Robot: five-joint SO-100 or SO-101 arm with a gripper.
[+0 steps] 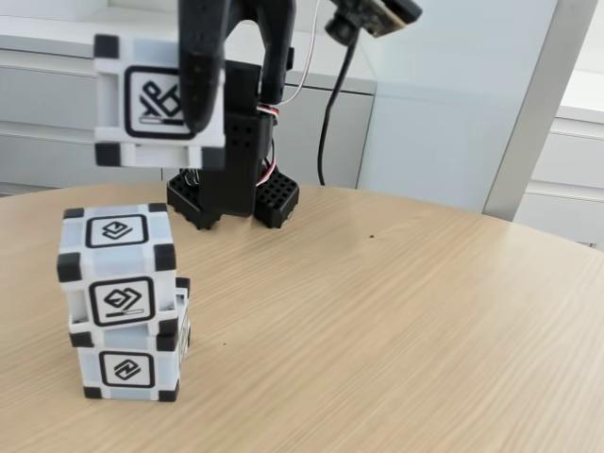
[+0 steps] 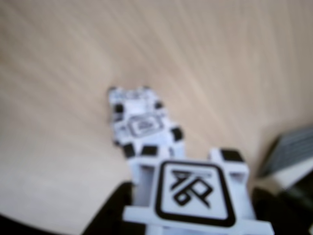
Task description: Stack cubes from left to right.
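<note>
Held cube [image 1: 142, 104]: white body, black corner blocks, black rounded-square frame around an angular crossed glyph; same in wrist view [image 2: 193, 196]. Top stacked cube [image 1: 118, 269]: white, black corners, black-framed layered-diamond glyph on top, different angular glyph with a bar under it on the front. Bottom cube [image 1: 130, 368]: same scheme, different zigzag glyph. Arm [image 1: 236, 123] black. Surface [image 1: 406, 330] pale wood grain. Cabinets [image 1: 57, 104] light grey.

Black plastic arm [image 1: 236, 104] on a perforated black base [image 1: 233, 200] resting on the wooden table [image 1: 396, 321]; red, white and black wires [image 1: 269, 142] above the base; a black cable [image 1: 330, 104] hanging from the wrist camera [image 1: 373, 17].
</note>
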